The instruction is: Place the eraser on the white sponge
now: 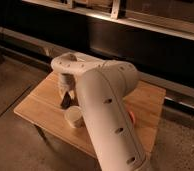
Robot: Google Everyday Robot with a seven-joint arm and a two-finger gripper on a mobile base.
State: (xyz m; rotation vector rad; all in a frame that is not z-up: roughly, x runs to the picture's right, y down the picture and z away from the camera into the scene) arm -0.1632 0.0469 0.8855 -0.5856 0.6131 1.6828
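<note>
The gripper (pixel 65 95) hangs low over the left part of the table (pixel 36 107), its fingers clenched on a small dark block at their tips, which I take to be the eraser (pixel 66 102); the block sits right at the tabletop, so it does not look lifted yet. The main risk from here is a thin grip: if the fingers hold only an edge of the block, it could twist or slip out as it rises, and it would land beside the cup (pixel 74 118), which stands just in front of the fingers, on the camera's side. A low or careless sweep toward that side could also knock the cup over. The sponge cannot be seen at all; it is probably hidden behind the thick white arm (pixel 107 117), which covers the table's middle to the right of the fingers, so where to put the block cannot be judged from here. Well off to the right of the fingers, an orange thing (pixel 132 117) peeks out past the arm.
</note>
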